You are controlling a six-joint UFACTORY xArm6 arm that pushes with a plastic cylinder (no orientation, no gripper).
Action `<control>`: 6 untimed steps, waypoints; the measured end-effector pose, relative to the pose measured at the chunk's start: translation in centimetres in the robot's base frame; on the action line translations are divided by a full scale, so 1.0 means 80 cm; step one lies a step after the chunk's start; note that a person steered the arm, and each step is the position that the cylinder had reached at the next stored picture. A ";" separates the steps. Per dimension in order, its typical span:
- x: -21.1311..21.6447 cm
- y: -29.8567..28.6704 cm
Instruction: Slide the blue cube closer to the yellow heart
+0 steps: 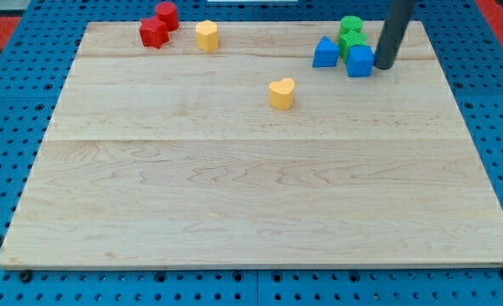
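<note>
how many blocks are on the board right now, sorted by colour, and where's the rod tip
Red: 2, a red star-like block and a red cylinder.
Yellow: 2, a yellow hexagon-like block and the yellow heart.
Green: 2, green blocks one behind the other in view.
Blue: 2, a blue triangular block and the blue cube.
Total: 8.
My tip sits just right of the blue cube.

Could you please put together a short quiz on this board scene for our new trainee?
1. True or false: my tip stands at the view's right of the blue cube.
2. Which block lies nearest the board's middle? A) red cylinder B) yellow heart C) green cylinder
3. How many blue blocks are there?

Key: 1 true; 2 B; 3 two, the cube and a blue wedge-like block.
</note>
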State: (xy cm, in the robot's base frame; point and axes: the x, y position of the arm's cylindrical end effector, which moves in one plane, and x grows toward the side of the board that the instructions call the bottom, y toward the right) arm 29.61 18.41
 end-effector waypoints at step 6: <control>0.007 -0.081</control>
